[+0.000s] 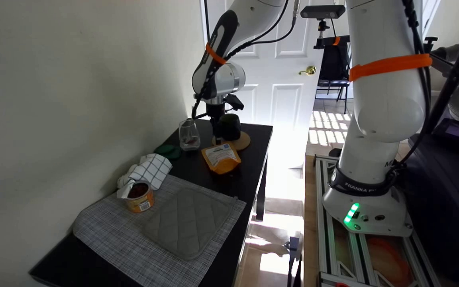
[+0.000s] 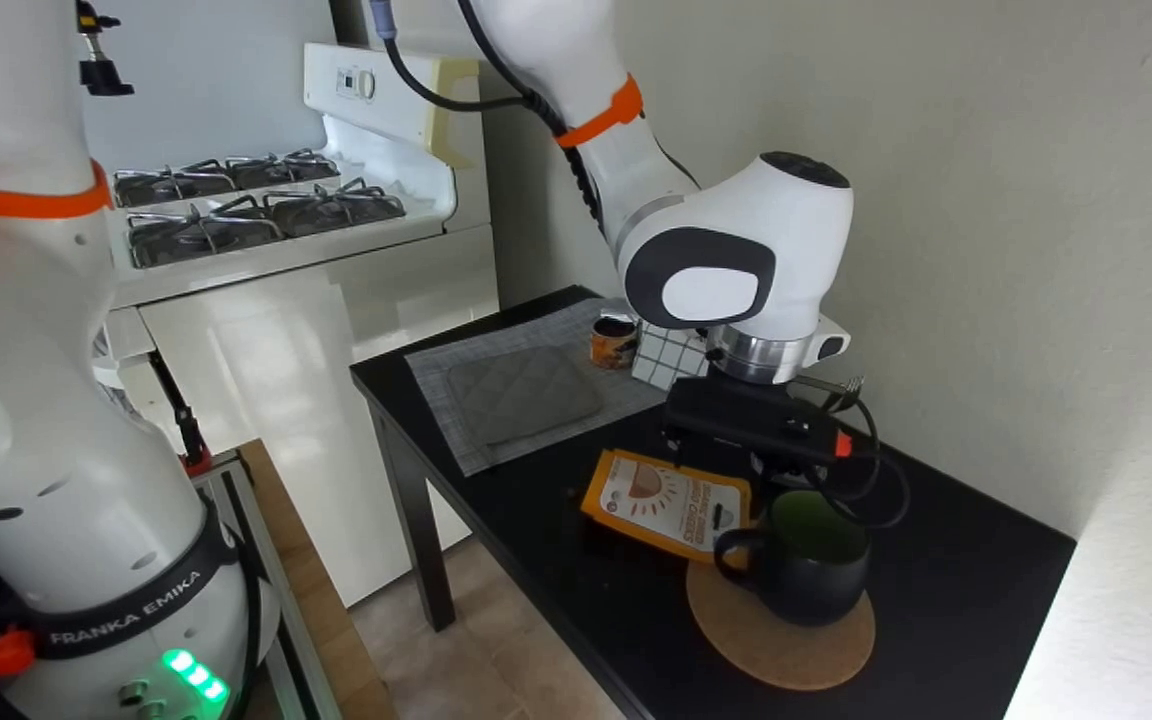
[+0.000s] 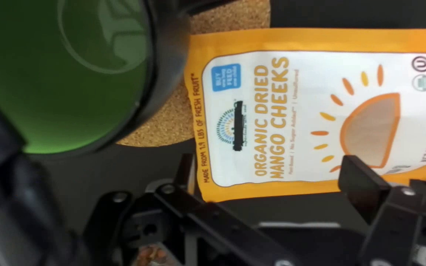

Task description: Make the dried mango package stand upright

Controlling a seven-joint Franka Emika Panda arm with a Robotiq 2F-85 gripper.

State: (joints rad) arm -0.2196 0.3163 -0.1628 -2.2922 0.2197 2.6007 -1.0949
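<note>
The dried mango package [image 1: 220,156] lies on its back on the black table, its pale label facing up. It also shows in an exterior view [image 2: 671,505], with one end by the mug and cork mat. In the wrist view the package [image 3: 309,118] fills the upper right, its printed end towards the mug. My gripper [image 3: 274,177] is open, its fingers wide apart at the package's long lower edge. One finger is just off the printed end's corner, and the other overlaps the label in view. Nothing is held. In an exterior view the gripper [image 1: 216,135] is low beside the package.
A dark mug [image 2: 801,570] stands on a round cork mat [image 2: 786,660], close to the gripper. A clear glass [image 1: 189,135] and a green item [image 1: 168,151] are near the wall. A checked cloth [image 1: 155,167], an opened can [image 1: 140,199] and a grey pad [image 1: 189,223] lie farther along.
</note>
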